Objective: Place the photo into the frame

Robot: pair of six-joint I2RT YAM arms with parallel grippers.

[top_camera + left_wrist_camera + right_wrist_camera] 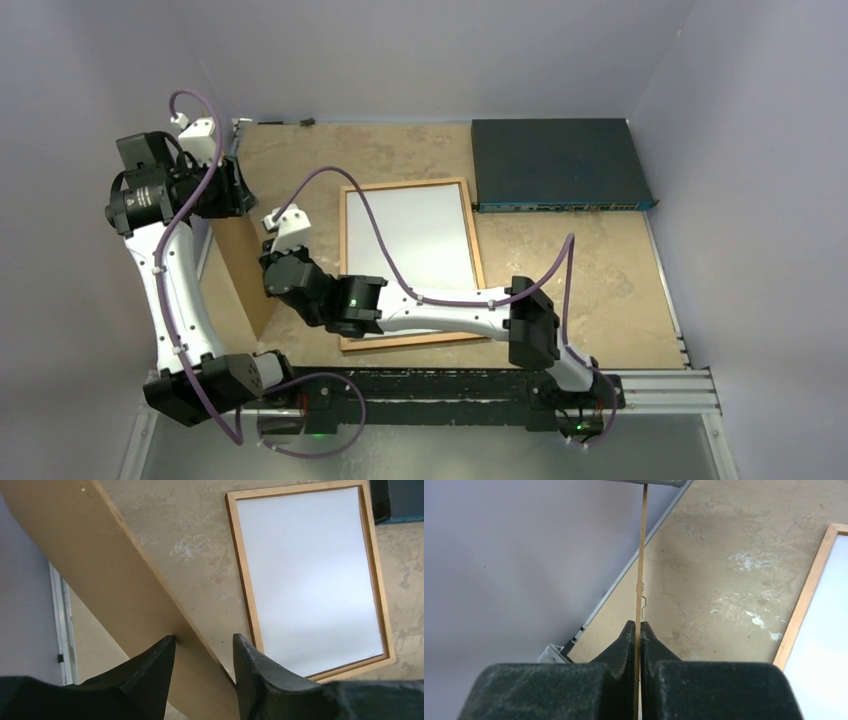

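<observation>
The frame (476, 255) lies flat mid-table, and the photo (420, 235) rests inside it with its plain white back up. In the left wrist view the frame (243, 570) and the photo (310, 575) sit to the right of a brown backing board (100, 570). That board (243, 270) stands on edge left of the frame. My right gripper (638, 625) is shut on the board's thin edge (642, 555). My left gripper (204, 640) straddles the board's far end, its jaws apart on either side, wider than the board is thick.
A dark blue flat box (558, 163) lies at the back right, touching the frame's far corner. The left wall stands close behind the board. A metal rail (650, 385) runs along the near edge by the arm bases.
</observation>
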